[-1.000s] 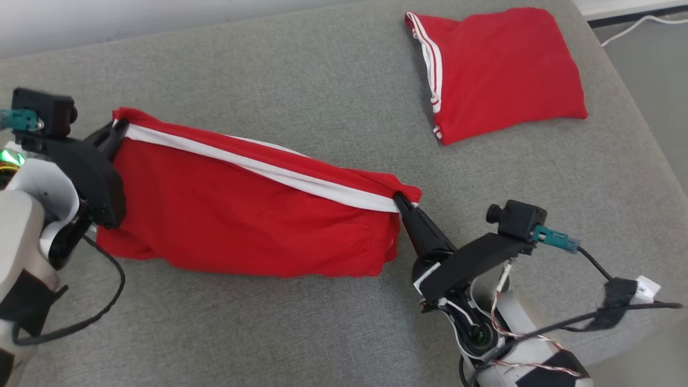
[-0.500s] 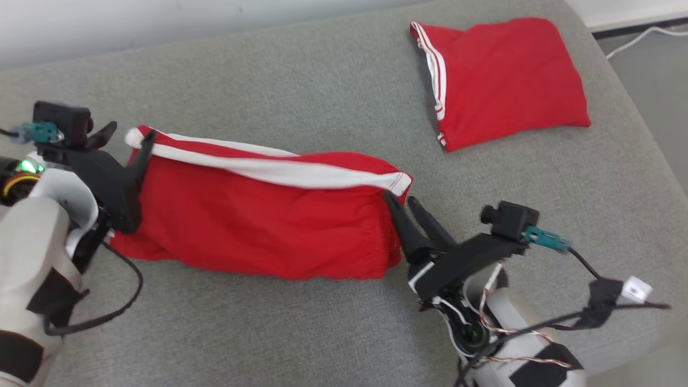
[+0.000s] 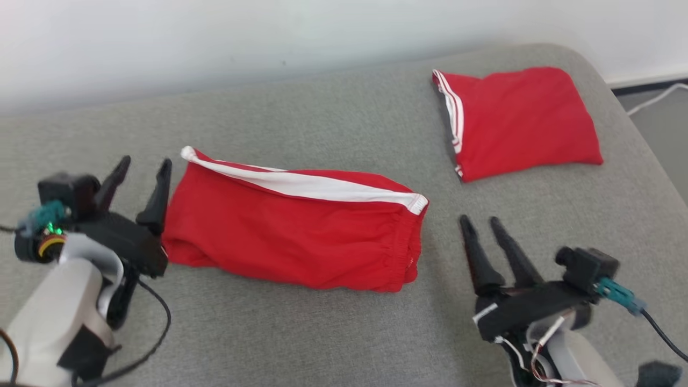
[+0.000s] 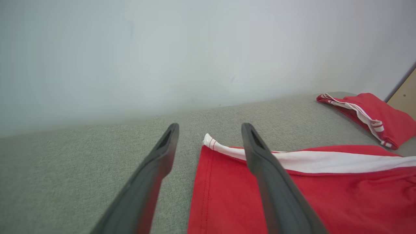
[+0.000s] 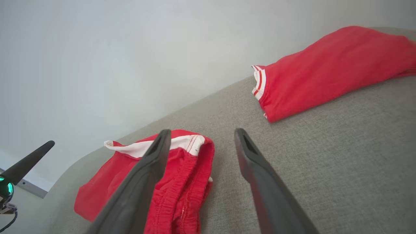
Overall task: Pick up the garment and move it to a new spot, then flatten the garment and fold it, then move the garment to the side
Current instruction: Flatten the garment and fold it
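Observation:
The garment is a pair of red shorts with a white side stripe. It lies folded into a long band across the middle of the grey cushion. My left gripper stands open just off its left end, and the left wrist view shows that gripper with its right finger over the red cloth and nothing between the fingers. My right gripper is open a short way right of the waistband end. In the right wrist view it holds nothing, with the garment beside its left finger.
A second folded red garment with white stripes lies at the cushion's back right corner, also seen as the same red bundle ahead of my right gripper. A pale wall runs behind. The cushion's right edge drops to floor with a white cable.
Both grippers opened, let go of the garment's two ends and drew back from it. The garment now lies loose on the cushion. The head camera tilted upward.

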Available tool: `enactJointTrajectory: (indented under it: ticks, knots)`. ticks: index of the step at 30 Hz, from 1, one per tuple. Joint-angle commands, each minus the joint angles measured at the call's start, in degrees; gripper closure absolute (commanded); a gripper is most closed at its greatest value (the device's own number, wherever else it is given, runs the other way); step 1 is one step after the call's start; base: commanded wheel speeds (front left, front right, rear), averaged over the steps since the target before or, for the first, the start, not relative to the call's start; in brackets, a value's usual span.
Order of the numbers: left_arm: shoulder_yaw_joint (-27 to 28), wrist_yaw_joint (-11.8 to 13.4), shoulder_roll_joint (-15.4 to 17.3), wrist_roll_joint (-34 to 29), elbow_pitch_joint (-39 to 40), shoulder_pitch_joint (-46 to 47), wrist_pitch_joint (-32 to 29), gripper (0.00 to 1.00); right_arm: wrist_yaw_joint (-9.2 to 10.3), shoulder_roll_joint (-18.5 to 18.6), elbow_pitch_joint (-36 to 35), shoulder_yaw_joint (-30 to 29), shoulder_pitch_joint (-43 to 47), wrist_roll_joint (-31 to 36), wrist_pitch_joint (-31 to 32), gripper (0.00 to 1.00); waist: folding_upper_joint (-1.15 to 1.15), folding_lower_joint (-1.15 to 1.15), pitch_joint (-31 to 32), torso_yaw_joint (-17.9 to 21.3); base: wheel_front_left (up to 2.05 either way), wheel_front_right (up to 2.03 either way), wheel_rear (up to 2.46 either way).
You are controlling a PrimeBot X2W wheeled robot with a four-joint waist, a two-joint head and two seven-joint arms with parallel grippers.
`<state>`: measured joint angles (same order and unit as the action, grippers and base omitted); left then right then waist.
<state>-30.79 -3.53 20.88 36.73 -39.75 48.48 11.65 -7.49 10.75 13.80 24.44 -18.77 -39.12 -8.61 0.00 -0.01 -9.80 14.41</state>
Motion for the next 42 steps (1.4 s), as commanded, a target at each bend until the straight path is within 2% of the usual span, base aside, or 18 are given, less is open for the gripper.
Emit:
enactJointTrajectory:
  ticks: [1,4,11,19,29,42]
  knots:
    - [0.3,1.3,-0.1,0.1,2.0,-3.2,1.4,0.00,-0.03,0.1,-1.7,-2.2,2.1,3.8,-0.6,0.00,0.00,0.01,2.2,-2.0,0.00,0.00,0.00]
    - [1.3,2.4,-0.1,0.5,4.0,-5.1,2.2,0.00,-0.03,-0.9,-3.5,-4.3,3.7,6.6,-1.1,0.00,0.00,0.01,2.6,-2.4,0.00,0.00,0.00]
    - [1.8,5.9,0.5,-1.4,11.3,-11.0,3.2,0.00,-0.03,-4.0,-10.3,-11.6,9.6,18.9,-2.7,0.00,0.00,0.01,3.1,-3.8,0.00,0.00,0.00]
    - [1.9,8.5,0.4,-1.6,14.5,-15.0,3.4,0.00,-0.03,-7.3,-14.6,-15.5,15.6,24.6,-2.7,0.00,0.00,0.01,3.3,-3.9,0.00,0.00,0.00]
    - [1.7,7.3,-1.5,0.9,8.9,-14.3,1.9,0.00,-0.03,-7.8,-16.0,-13.3,16.0,25.3,-0.9,0.00,0.00,0.01,2.6,-1.8,0.00,0.00,0.00]
    - [0.2,4.8,-2.6,0.9,-4.9,-9.3,0.6,0.00,-0.03,-7.9,-15.2,-11.9,14.7,23.9,-1.4,0.00,0.00,0.01,-0.4,2.4,0.00,0.00,0.00]
